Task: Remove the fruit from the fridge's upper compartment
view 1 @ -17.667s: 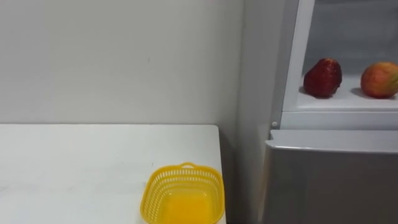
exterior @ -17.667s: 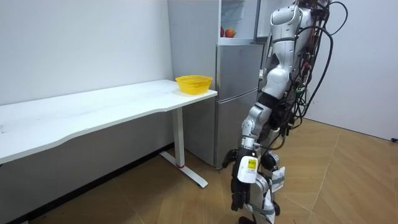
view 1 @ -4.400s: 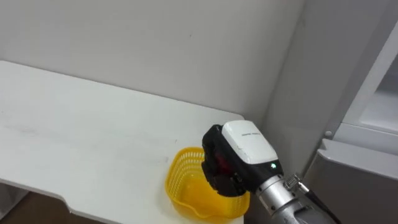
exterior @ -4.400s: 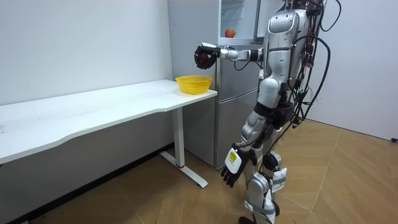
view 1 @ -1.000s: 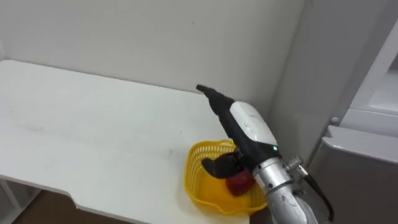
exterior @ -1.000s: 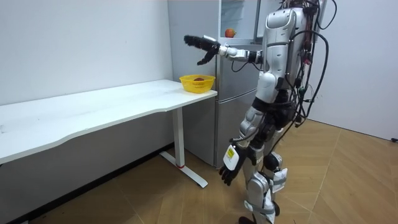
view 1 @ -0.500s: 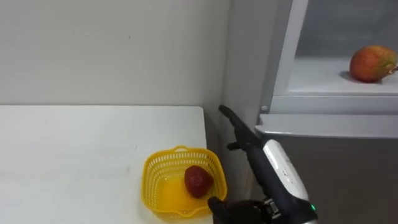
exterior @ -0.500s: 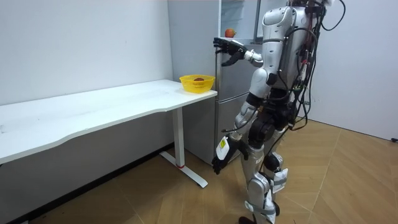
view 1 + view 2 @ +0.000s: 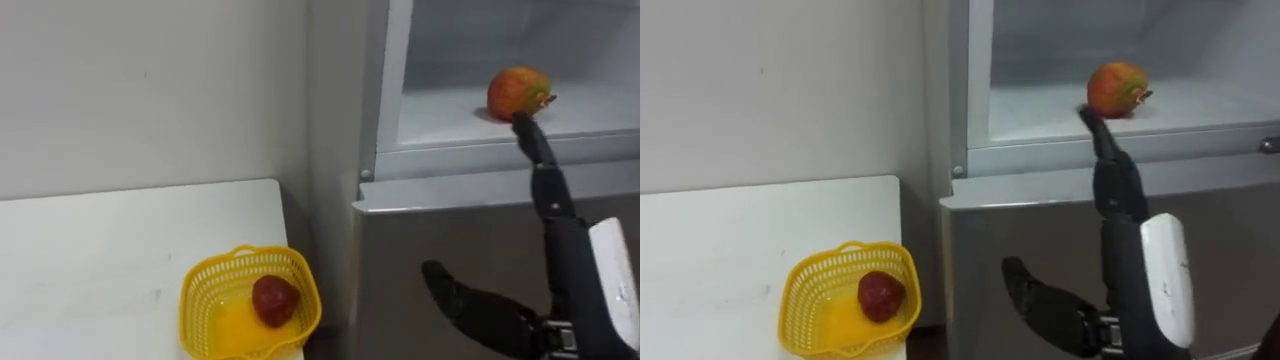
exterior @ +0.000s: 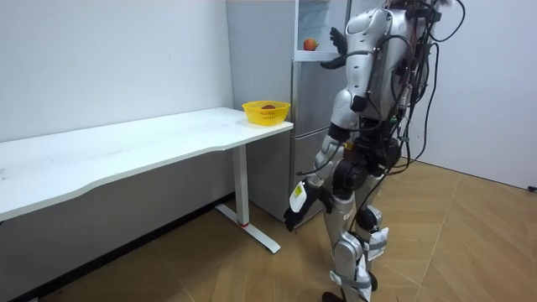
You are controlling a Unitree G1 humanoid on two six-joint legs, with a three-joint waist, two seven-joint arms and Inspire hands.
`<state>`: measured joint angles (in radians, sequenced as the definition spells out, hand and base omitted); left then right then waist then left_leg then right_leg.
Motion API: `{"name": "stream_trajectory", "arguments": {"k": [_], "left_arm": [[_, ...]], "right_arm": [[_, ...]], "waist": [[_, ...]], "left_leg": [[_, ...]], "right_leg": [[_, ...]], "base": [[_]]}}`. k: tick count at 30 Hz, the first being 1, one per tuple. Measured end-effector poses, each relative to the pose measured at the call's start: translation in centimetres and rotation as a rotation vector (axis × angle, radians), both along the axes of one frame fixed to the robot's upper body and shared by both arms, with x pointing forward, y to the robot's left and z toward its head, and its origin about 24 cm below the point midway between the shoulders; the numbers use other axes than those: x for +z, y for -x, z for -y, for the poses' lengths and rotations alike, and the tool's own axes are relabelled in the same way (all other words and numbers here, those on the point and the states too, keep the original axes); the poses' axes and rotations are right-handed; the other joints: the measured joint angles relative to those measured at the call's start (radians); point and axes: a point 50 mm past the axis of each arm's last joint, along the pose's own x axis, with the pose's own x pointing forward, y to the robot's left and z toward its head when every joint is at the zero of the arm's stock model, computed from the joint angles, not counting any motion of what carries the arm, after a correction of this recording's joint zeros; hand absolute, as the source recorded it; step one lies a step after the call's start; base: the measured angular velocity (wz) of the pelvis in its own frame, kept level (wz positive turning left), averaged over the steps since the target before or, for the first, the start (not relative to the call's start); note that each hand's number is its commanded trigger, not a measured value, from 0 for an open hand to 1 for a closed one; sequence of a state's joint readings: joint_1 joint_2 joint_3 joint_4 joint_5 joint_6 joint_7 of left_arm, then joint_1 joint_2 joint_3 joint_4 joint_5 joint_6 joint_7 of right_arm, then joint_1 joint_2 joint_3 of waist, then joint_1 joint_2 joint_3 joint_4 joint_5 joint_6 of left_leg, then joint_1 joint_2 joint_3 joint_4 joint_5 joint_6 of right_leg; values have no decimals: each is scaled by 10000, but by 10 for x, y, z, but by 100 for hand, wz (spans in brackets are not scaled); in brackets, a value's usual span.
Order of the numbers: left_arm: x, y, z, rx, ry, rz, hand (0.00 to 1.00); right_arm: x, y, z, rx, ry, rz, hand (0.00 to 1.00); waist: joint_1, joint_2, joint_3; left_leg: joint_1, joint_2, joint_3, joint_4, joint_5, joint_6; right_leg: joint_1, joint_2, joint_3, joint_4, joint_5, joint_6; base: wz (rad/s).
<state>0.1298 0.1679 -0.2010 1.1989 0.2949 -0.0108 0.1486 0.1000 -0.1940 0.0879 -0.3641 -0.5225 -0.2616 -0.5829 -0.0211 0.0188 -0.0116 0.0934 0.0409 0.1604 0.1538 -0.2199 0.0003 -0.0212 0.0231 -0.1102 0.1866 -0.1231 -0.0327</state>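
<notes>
An orange-red fruit (image 9: 518, 92) lies on the white shelf (image 9: 450, 112) of the open upper fridge. My right hand (image 9: 572, 290) is raised in front of the fridge, open, its straight fingers pointing up at the fruit; the fingertips end just below and in front of it, and I cannot tell if they touch. A yellow basket (image 9: 192, 288) stands on the table's near right corner with a dark red fruit (image 9: 274, 299) inside. In the room view I stand facing the fridge, with my left hand (image 10: 299, 206) hanging open by my thigh.
The white table (image 9: 100, 240) runs off to the left along the wall. The fridge's grey lower door (image 9: 440, 235) is closed, right beside the table's edge. The open upper door (image 10: 346, 25) stands behind my raised arm.
My view has swung right, from the basket to the fridge. The right hand rose from near the basket's side up to the shelf, reaching towards the orange-red fruit.
</notes>
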Motion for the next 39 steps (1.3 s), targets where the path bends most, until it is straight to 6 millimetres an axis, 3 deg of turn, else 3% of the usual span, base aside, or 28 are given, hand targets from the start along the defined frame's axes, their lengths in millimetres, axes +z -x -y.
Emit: {"name": "stream_trajectory", "arguments": {"k": [8,14,19,30,39], "left_arm": [[1,1,-6,104,-250,107,0],[2,7,-11,362,-347,-5,0],[3,7,-14,414,-372,-3,0],[7,-2,-22,55,-394,113,0],[9,-5,-28,276,-342,-12,0]], "right_arm": [[15,4,11,-991,-576,1451,0],[22,8,22,-1948,-543,2410,0],[28,5,38,-2431,-289,2688,0],[36,-35,80,-3150,-2010,1894,0],[60,-63,94,-3094,-2264,1862,0]], "waist": [[-3,-473,29],[-21,-579,111],[-75,-662,126],[-14,-1155,167],[91,-1253,145]], "left_leg": [[133,-8,37,-17,0,0],[202,-13,-11,-32,-3,1],[196,-11,-122,-91,-5,2],[37,-12,-334,-5,1,0],[50,-1,-464,-8,1,0]], "right_leg": [[55,-4,2,3,-5,4],[206,-13,-48,-36,-17,20],[266,-19,-179,-72,-17,21],[185,-32,-329,-120,-41,18],[238,-42,-447,-127,-39,15]], "base": [[-2],[4],[8],[5],[2]]}}
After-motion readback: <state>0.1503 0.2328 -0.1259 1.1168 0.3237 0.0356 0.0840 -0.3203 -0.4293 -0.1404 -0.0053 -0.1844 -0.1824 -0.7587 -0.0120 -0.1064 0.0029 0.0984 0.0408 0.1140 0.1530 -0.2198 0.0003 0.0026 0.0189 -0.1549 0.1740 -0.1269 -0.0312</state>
